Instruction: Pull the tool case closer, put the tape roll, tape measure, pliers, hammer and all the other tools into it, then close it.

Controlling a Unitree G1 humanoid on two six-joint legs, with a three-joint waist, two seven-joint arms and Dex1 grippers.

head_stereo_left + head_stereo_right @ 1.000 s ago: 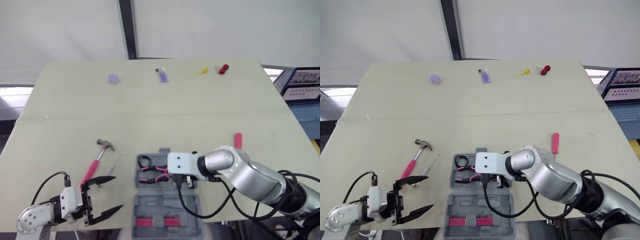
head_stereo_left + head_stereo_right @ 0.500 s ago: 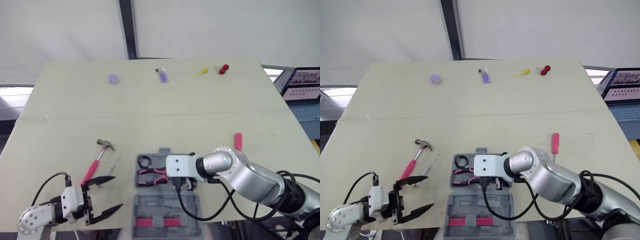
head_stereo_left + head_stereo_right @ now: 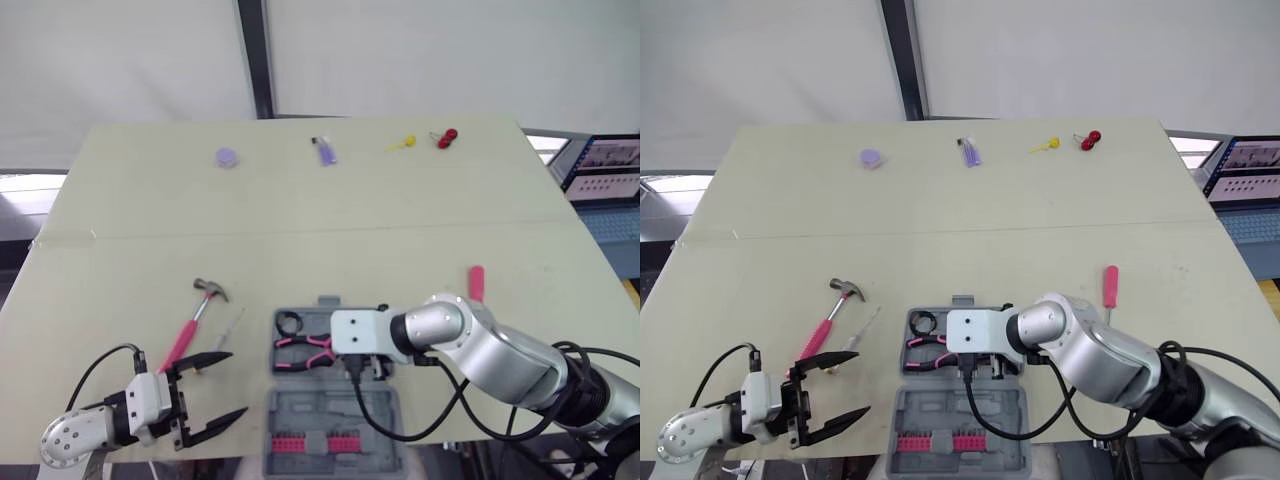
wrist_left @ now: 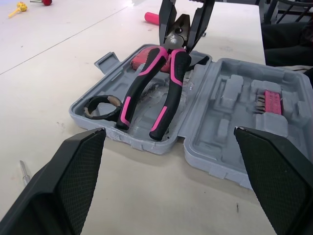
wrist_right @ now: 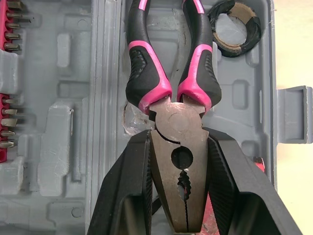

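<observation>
Pliers [image 5: 177, 122] inside open tool case [image 5: 73, 161], metal head pinched between right fingers [image 5: 128, 186], pink handles stretching out past fingertips into tray half. Tape roll [image 5: 234, 27] in same half, just beyond handle ends, bit off to side. Left fingers [image 4: 63, 181] spread wide, gripping nothing, near table [image 3: 300, 210] edge. Hammer [image 3: 195, 318] on table, handle end near base of one left finger. Case on other side of those fingers.

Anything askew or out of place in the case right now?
Only the pliers: their handles rest in the tool case beside the tape roll, but the head is propped up, clamped in the right gripper, so they sit tilted rather than flat. Nothing looks spilled or damaged.
</observation>
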